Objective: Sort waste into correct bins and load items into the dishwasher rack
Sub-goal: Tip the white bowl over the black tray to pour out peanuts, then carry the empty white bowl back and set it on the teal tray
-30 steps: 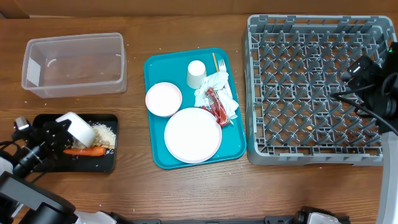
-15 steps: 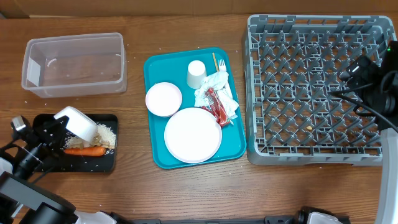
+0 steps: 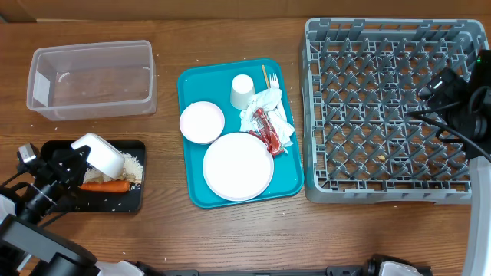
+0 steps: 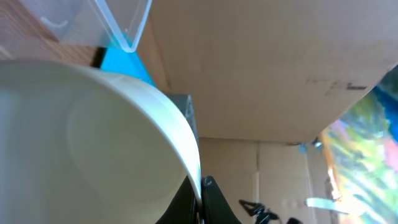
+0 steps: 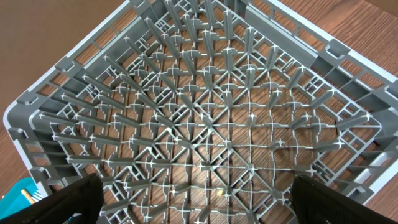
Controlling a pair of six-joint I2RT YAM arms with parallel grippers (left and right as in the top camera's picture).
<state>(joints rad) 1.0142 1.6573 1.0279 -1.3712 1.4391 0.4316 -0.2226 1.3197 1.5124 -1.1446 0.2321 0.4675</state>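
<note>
My left gripper (image 3: pixel 79 162) is shut on the rim of a small white bowl (image 3: pixel 100 154) and holds it tilted over the shallow black tray (image 3: pixel 115 201). In the left wrist view the bowl (image 4: pixel 93 137) fills the lower left of the frame, with the jaws (image 4: pixel 202 193) pinching its rim. An orange carrot (image 3: pixel 104 185) and beige crumbs (image 3: pixel 131 165) lie in the black tray. The clear tub (image 3: pixel 92 79) stands behind it. My right gripper (image 3: pixel 430 96) is open and empty above the grey dishwasher rack (image 3: pixel 387 107), which also fills the right wrist view (image 5: pixel 211 112).
A teal serving tray (image 3: pixel 199 84) in the middle holds a second small bowl (image 3: pixel 202 122), a white cup (image 3: pixel 242 91), a round plate (image 3: pixel 238 165), crumpled napkins (image 3: pixel 270 107), a red wrapper (image 3: pixel 267 130) and a fork (image 3: pixel 272 77). Crumbs are scattered on the wood.
My left gripper has shifted the bowl slightly up over the black tray. The right arm has not moved.
</note>
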